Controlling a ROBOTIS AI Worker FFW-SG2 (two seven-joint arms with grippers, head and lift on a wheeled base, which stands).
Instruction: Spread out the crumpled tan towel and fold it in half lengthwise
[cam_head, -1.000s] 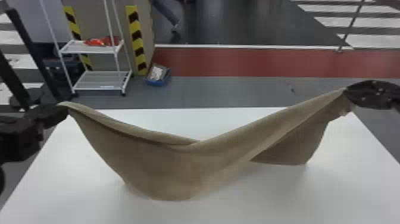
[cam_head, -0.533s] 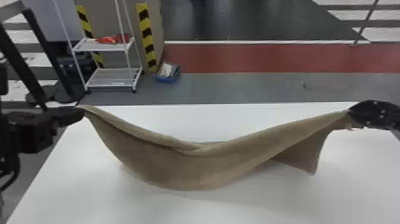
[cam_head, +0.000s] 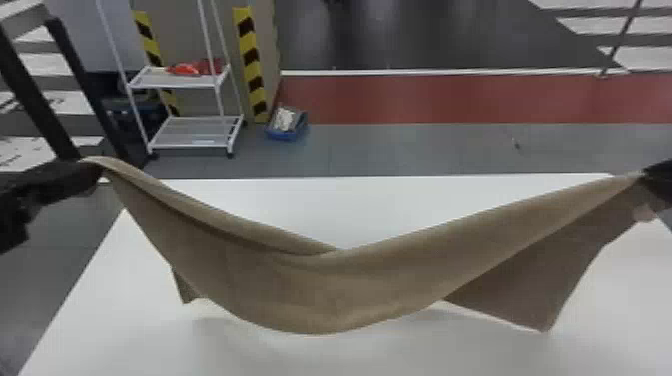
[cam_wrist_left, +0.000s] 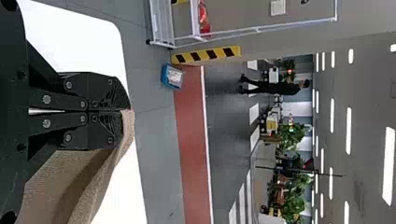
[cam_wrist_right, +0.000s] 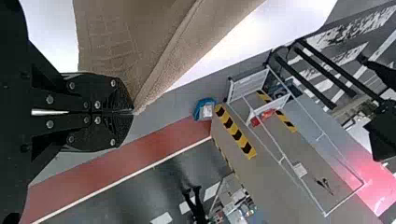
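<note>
Left gripper (cam_wrist_left: 127, 111) and right gripper (cam_wrist_right: 130, 112): both clenched on tan towel (cam_head: 340, 290), one at each end, slung above white table (cam_head: 310, 202), sagging mid-span, with a doubled-over strip along the upper edge toward the left end. Apparently on the spread-out step, fold not begun; can't tell about contact between sag and tabletop. Next, probably pull level and taut, open out that strip, then lay down flat before folding lengthwise
</note>
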